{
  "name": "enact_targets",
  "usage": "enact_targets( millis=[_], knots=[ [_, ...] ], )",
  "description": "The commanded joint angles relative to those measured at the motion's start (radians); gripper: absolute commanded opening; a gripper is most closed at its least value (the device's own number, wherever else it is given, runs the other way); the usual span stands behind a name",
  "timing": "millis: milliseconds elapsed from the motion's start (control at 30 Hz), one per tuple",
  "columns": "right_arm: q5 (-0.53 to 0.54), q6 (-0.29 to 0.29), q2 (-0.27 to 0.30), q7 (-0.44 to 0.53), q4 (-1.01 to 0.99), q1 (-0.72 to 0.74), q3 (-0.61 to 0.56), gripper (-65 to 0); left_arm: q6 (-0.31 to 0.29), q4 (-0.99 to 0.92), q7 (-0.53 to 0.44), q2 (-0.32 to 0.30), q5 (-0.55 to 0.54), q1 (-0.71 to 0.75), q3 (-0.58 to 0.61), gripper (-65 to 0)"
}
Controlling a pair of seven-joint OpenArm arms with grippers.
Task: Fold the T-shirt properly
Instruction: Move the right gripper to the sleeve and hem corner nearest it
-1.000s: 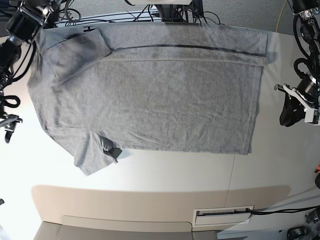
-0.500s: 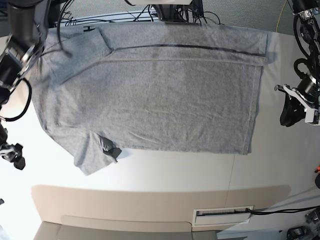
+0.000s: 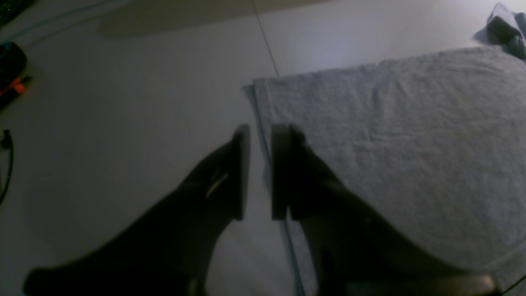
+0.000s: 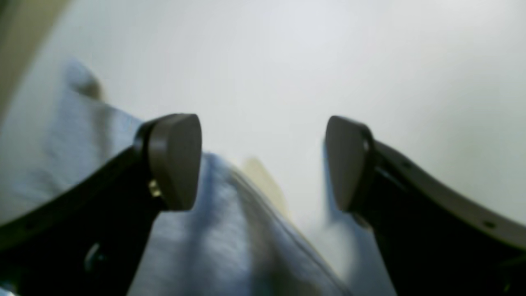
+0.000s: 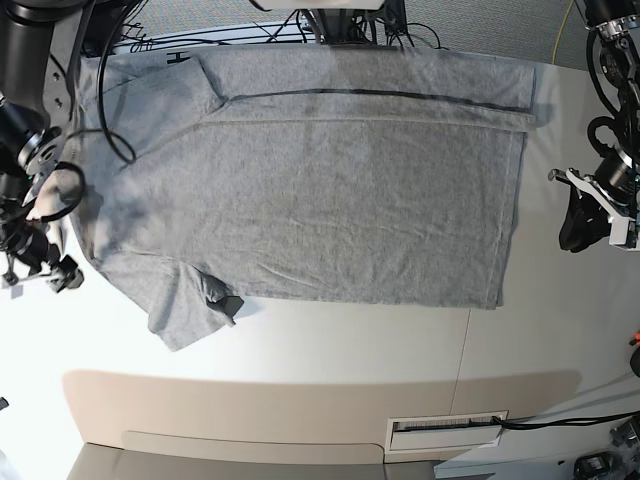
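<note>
Two arms are in my base view, one at each end of the T-shirt (image 5: 310, 185). It lies spread flat on the white table (image 5: 330, 350), with one long edge already folded over along the far side. A short sleeve (image 5: 185, 310) sticks out at the near corner on the view's left, its tip curled back on itself.

My right gripper (image 5: 40, 275) sits at the view's left, just beside the shirt's edge. Through its wrist camera the fingers (image 4: 174, 160) stand wide apart, with blurred grey cloth under one of them and reaching into the gap between them. Nothing is held.

My left gripper (image 5: 585, 215) hangs over bare table at the view's right, apart from the shirt's straight edge. From its wrist camera the jaws stand narrow, with only a slim gap between them and nothing in it. Below them I see the hem (image 3: 263, 135) running between the two fingers (image 3: 240, 172), but they do not touch the cloth.
</note>
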Motion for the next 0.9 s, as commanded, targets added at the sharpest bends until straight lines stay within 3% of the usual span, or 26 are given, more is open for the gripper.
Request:
enact_targets(
  millis=[0, 533, 800, 867],
  knots=[
    [0.022, 0.012, 0.011, 0.024, 0.014, 0.025, 0.002, -19.5, -0.002, 0.012, -0.021, -0.021, -0.018, -0.009, -0.008, -53.9],
    [0.013, 0.017, -0.139, 0.015, 0.014, 0.006, 0.002, -19.5, -0.002, 0.012, -0.022, -0.021, -0.032, -0.01, -0.008, -53.9],
    [-0.023, 0.004, -0.138, 0.026, 0.014, 0.006, 0.002, -19.7, -0.002, 0.012, -0.021, -0.021, -0.032, -0.01, -0.008, -53.9],
    [-0.022, 0.003, -0.138, 0.034, 0.014, 0.006, 0.002, -24.6, -0.002, 0.012, -0.021, -0.021, -0.032, -0.009, -0.008, -53.9]
  ],
)
